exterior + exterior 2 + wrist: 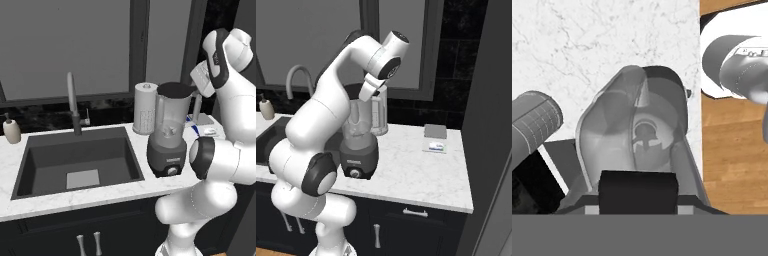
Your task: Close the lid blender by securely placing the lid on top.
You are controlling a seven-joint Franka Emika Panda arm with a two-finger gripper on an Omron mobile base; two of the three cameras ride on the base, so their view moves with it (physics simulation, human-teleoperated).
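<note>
The blender (167,159) stands on the marble counter, right of the sink, with its dark base and knob facing front. Its translucent jar (172,119) (360,125) is upright. The black lid (176,90) (354,93) sits level at the jar's rim, whether resting on it or just above I cannot tell. My gripper (196,86) (369,92) reaches in from the lid's right side and is shut on it. In the hand view the lid (638,192) is a black block at the bottom that hides the fingertips. Beyond it I look down into the jar (643,135) at the blades.
A white paper-towel roll (145,107) (532,125) stands just behind the blender. The dark sink (35,170) with its faucet (73,102) lies to the left, a soap bottle (11,130) beyond it. A small packet (435,146) and a grey pad (435,131) lie on the counter's right.
</note>
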